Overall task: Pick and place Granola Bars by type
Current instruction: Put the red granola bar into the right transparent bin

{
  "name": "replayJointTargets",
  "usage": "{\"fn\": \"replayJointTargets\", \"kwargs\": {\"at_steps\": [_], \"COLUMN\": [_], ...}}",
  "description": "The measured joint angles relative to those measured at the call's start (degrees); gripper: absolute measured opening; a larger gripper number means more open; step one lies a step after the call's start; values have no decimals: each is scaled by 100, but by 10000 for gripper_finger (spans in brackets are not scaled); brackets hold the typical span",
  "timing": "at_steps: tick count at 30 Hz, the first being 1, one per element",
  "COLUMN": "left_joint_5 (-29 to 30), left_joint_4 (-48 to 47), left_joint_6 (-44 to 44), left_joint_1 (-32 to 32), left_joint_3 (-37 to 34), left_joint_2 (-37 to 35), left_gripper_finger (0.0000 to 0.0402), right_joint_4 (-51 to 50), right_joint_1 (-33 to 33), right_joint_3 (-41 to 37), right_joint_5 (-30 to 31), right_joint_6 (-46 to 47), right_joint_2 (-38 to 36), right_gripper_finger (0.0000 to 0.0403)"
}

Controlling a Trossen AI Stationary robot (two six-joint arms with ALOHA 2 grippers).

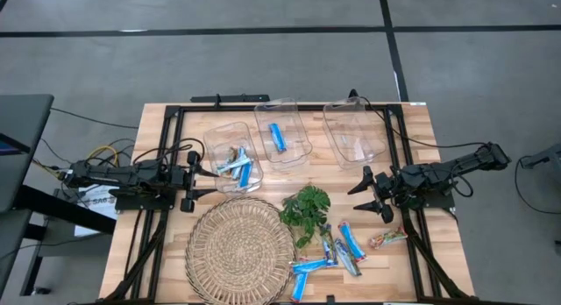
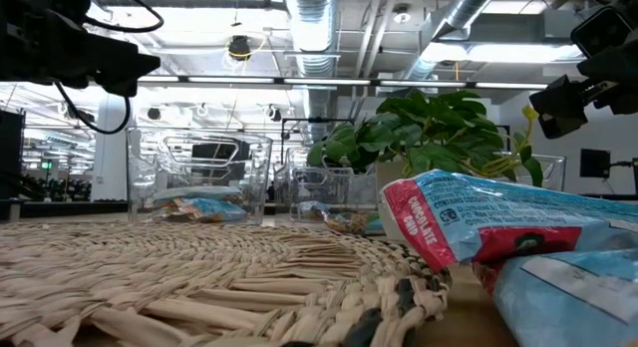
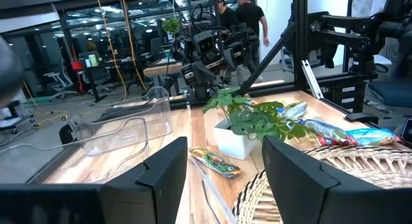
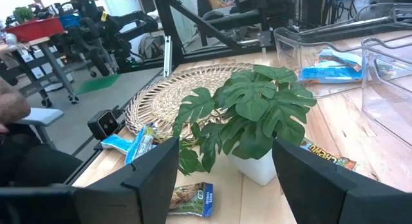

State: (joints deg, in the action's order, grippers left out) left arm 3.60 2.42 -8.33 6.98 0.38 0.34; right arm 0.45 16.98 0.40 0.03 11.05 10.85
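Several loose granola bars, mostly blue-wrapped (image 1: 340, 249), lie on the table near its front edge, right of the woven mat; a tan one (image 1: 388, 239) lies farthest right. The left clear bin (image 1: 210, 137) holds blue bars and a tan one (image 1: 238, 165). The middle bin (image 1: 298, 121) holds one blue bar (image 1: 278, 136). My left gripper (image 1: 207, 182) is open and empty beside the left bin's near corner. My right gripper (image 1: 359, 191) is open and empty, right of the plant and above the loose bars. Both are open in their wrist views (image 3: 225, 179) (image 4: 225, 179).
A potted green plant (image 1: 306, 209) stands between the mat (image 1: 238, 245) and the loose bars, right in front of my right gripper (image 4: 254, 118). A third clear bin (image 1: 355, 134) stands at the far right. Black frame rails run along the table's sides. People stand in the room beyond.
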Motion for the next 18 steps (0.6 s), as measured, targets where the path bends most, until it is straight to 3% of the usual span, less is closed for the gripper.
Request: {"fn": "replayJointTargets", "kwargs": {"at_steps": [18], "left_joint_5": [0], "left_joint_4": [-2], "left_joint_6": [-3], "left_joint_1": [0], "left_joint_3": [-2], "left_joint_2": [0], "left_gripper_finger": [196], "right_joint_4": [312], "right_joint_1": [2], "right_joint_3": [61], "right_joint_5": [-11], "right_joint_6": [2], "right_joint_2": [-48], "right_gripper_finger": [244]}}
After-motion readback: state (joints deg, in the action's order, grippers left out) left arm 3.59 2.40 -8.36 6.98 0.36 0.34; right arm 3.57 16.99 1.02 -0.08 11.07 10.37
